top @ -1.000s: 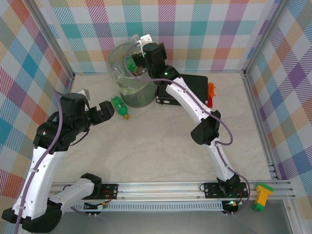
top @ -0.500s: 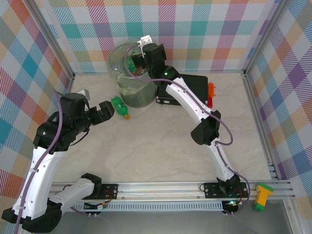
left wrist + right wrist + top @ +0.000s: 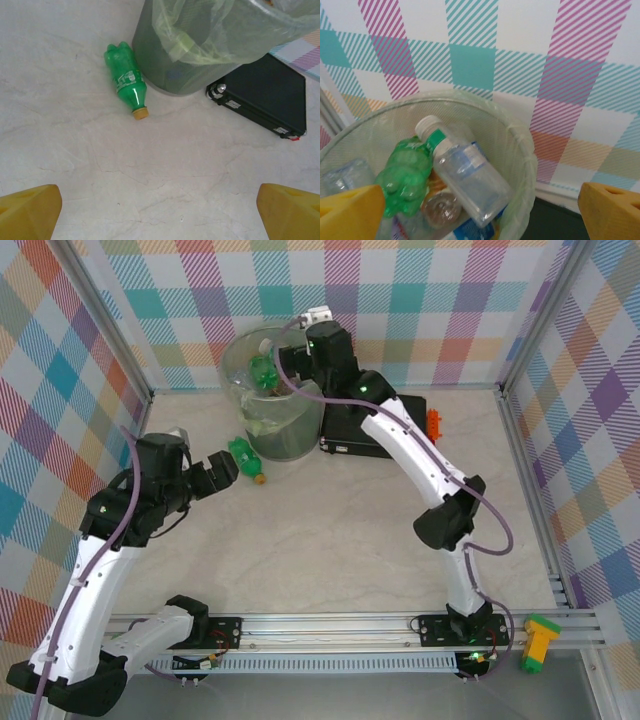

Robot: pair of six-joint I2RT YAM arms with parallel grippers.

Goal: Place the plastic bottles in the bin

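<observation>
L gripper (image 3: 157,215), released & empty, needs to reach fwd-right, straddle green bottle (image 3: 126,86) crosswise at mid-body w/o bumping bin (image 3: 160,70) just beyond; R gripper (image 3: 480,212) also released.

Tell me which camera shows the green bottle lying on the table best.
The left wrist view: the green bottle lies large, whole and unobstructed beside the bin. The top external view shows it small, just beyond the left hand. The right wrist view looks into the bin.
</observation>
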